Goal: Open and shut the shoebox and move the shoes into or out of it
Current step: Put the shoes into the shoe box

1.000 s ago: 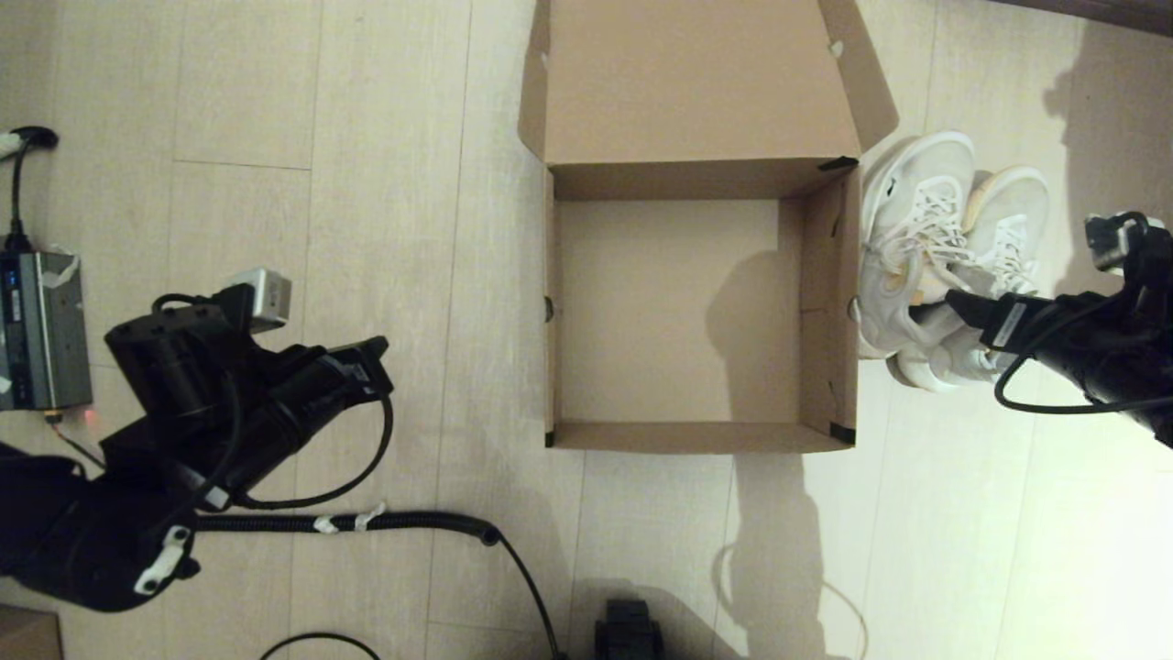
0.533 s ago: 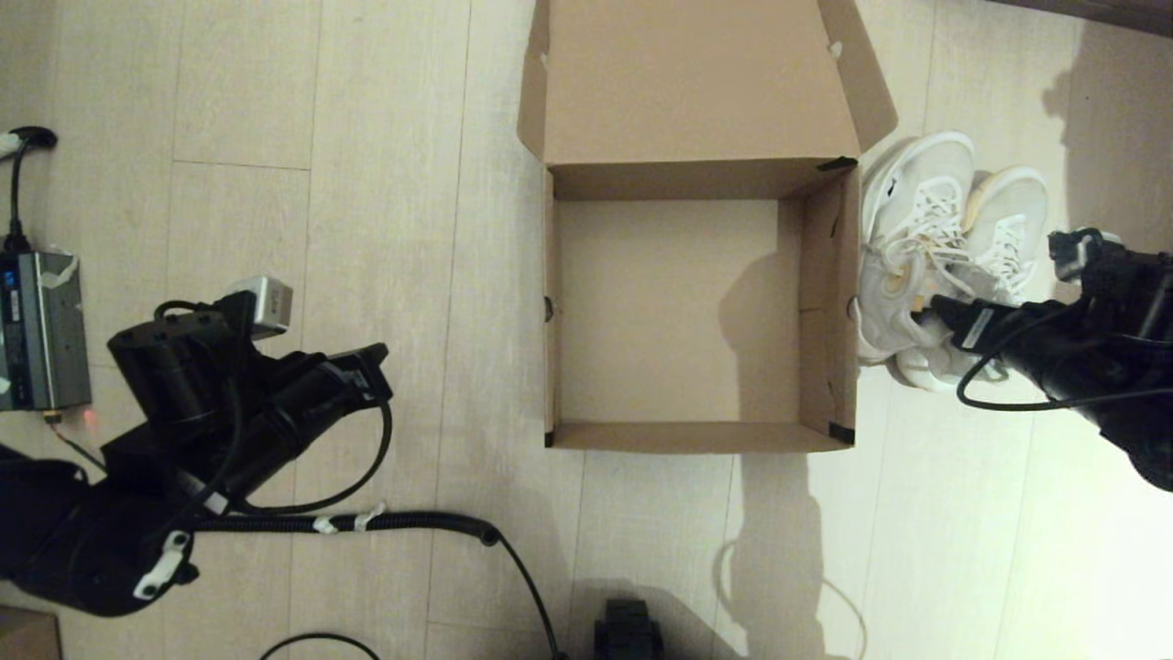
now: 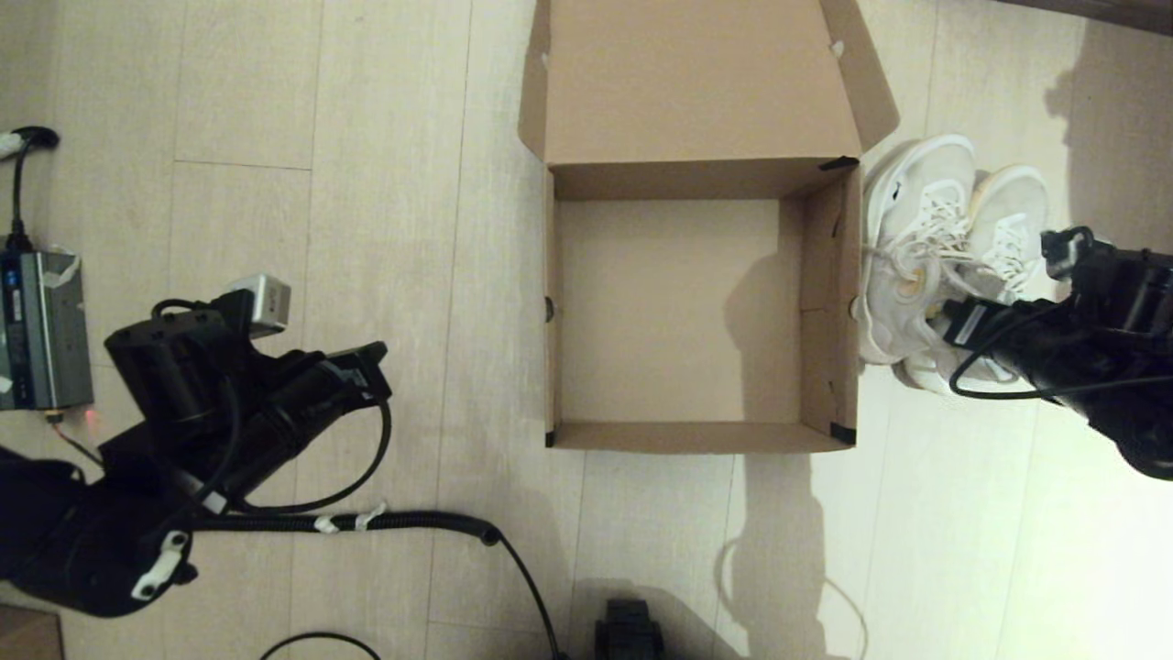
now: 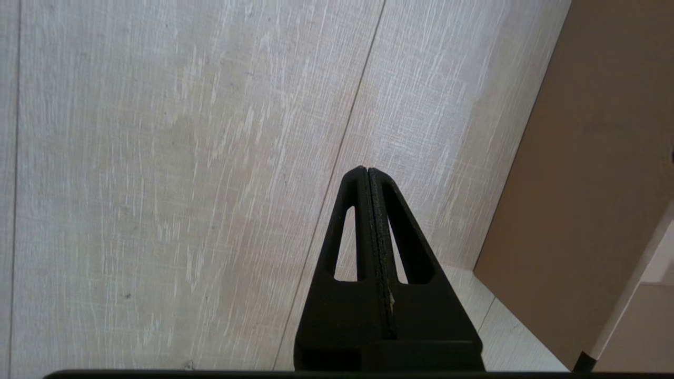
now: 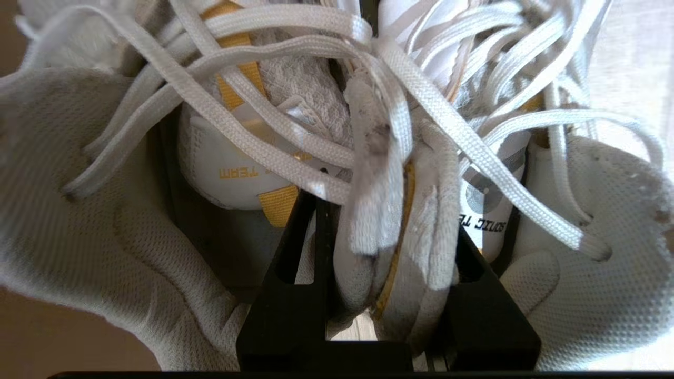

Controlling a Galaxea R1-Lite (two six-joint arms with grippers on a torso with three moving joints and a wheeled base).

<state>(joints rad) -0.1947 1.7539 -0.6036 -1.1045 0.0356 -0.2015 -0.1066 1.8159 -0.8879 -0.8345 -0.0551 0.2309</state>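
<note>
The brown shoebox [image 3: 832,302] stands open on the floor, its lid [image 3: 696,82] folded back on the far side and nothing inside. The white shoes [image 3: 916,211] sit side by side against its right wall. My right gripper [image 3: 946,316] is at their heel ends. In the right wrist view it [image 5: 387,221] is shut on the two inner collars of the shoes [image 5: 79,210], pressed together between the fingers, with laces lying across. My left gripper [image 3: 376,362] is parked left of the box, shut on nothing [image 4: 367,171] above the floor.
A grey power unit [image 3: 41,330] lies at the far left edge. A black corrugated cable [image 3: 440,524] runs across the floor in front of the left arm. A dark object [image 3: 628,632] sits at the near edge. The box wall [image 4: 590,184] is close to the left gripper.
My right arm has come down and its gripper has closed on the shoes' heels, and the shoes have shifted a little. The left arm has stayed put.
</note>
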